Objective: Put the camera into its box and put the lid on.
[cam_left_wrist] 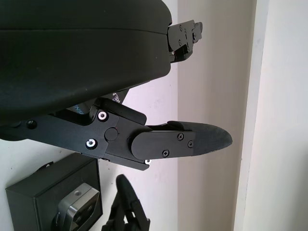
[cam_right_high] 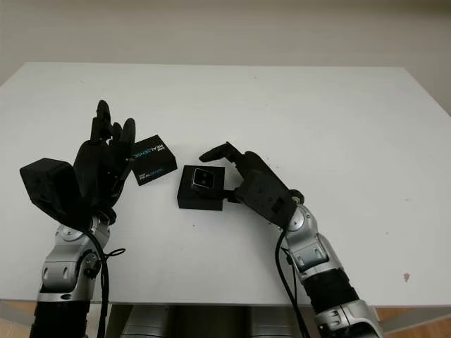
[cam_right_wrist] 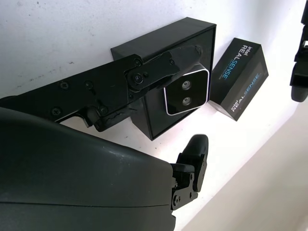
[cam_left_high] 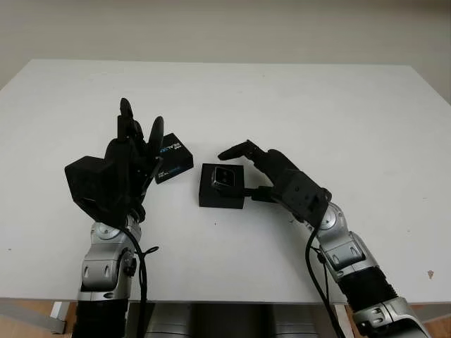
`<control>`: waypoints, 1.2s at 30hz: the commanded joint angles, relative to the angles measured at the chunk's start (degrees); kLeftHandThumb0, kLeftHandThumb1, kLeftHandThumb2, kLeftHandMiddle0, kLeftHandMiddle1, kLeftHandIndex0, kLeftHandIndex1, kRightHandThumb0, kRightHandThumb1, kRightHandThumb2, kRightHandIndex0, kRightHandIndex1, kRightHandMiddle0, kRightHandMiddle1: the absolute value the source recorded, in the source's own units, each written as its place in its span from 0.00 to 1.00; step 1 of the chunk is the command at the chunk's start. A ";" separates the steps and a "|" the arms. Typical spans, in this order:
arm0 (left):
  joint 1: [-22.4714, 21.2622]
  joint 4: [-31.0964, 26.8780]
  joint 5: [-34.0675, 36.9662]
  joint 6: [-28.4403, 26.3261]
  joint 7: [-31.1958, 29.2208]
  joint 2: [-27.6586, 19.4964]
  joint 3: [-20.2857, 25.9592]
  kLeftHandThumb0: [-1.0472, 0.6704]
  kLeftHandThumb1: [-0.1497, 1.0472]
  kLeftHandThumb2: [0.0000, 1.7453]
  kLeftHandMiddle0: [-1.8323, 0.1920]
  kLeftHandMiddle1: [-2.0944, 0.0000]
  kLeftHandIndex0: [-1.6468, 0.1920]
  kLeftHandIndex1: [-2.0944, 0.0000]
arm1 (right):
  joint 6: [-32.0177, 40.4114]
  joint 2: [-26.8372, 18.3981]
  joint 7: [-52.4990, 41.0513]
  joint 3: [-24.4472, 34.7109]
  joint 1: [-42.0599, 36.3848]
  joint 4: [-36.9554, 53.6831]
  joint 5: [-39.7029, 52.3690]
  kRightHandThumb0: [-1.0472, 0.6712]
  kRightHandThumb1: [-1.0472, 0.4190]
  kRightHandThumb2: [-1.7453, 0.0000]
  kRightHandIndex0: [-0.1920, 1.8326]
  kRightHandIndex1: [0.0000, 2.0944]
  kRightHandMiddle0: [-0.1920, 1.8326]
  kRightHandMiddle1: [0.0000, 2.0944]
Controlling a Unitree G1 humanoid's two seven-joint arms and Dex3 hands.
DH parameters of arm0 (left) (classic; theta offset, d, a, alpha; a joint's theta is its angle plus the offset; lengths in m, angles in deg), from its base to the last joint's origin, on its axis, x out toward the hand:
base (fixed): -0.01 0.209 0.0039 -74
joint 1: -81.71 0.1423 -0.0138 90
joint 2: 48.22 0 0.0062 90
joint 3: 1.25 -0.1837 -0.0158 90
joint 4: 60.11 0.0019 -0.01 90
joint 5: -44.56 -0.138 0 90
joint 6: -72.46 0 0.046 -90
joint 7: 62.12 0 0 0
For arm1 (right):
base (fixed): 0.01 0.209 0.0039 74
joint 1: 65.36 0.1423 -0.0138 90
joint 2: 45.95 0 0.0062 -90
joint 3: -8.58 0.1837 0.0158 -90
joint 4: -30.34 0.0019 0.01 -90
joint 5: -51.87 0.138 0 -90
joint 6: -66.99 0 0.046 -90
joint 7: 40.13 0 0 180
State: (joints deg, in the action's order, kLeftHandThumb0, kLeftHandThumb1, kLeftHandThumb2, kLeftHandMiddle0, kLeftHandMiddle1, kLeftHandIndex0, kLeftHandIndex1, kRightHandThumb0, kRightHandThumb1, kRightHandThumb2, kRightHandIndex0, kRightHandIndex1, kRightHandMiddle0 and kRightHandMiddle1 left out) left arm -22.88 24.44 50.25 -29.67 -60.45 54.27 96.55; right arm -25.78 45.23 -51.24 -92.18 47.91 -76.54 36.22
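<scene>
a small silver camera (cam_right_wrist: 186,93) with two round lenses on a dark face sits inside its open black box (cam_left_high: 222,186) on the white table (cam_left_high: 317,113). the right hand (cam_left_high: 271,176) is at the box, empty and uncurled: one of its fingers (cam_right_wrist: 144,72) stretches over the box top right beside the camera, another (cam_right_wrist: 195,154) hangs just off the box's side. the lid (cam_left_high: 173,158), black with blue and white "realsense" lettering, lies on the table on the far side of the box from the right hand, just past the raised left hand (cam_left_high: 130,158). that hand holds nothing, its fingers (cam_left_high: 151,137) pointing forward and uncurled.
</scene>
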 commanded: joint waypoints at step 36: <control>0.60 -1.58 -0.31 -0.72 0.83 0.26 -0.54 0.20 1.00 0.24 1.00 1.00 1.00 1.00 | -26.50 -10.12 2.12 -11.58 8.87 -6.61 -23.90 0.09 0.00 0.66 0.01 0.02 0.04 0.03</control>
State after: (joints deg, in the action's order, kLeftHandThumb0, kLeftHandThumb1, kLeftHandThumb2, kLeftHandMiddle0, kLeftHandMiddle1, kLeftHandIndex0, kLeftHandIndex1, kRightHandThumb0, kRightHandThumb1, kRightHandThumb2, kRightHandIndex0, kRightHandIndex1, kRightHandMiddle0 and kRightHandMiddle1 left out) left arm -22.39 24.19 50.24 -30.10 -59.82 54.49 96.28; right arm -52.56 35.56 -49.37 -103.58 55.65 -82.86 12.61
